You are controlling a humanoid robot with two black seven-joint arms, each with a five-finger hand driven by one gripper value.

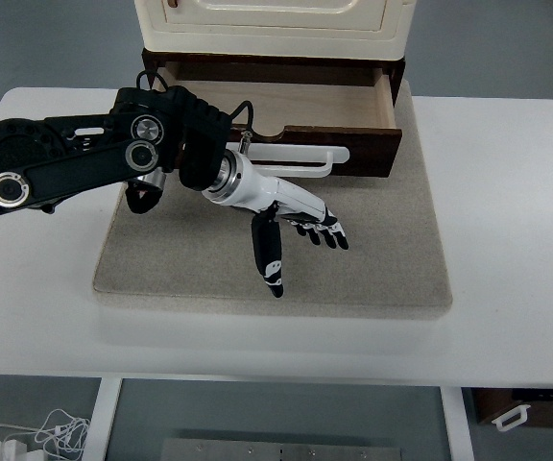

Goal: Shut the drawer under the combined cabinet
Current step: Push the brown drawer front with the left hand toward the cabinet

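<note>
Left robot hand (296,219) of mine hovers with fingers spread, gripping nothing, just before the pulled-out drawer (286,115) and its white handle (300,156) under the cabinet (275,24).

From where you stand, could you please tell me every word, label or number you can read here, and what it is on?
None: no legible text appears on the cabinet, the open drawer, the mat, the table or the left hand.

A white table (507,288) fills the view over a grey floor (507,48), bearing a beige mat (372,259) at centre, with tangled white cables (27,437) on the floor at seven o'clock.
</note>
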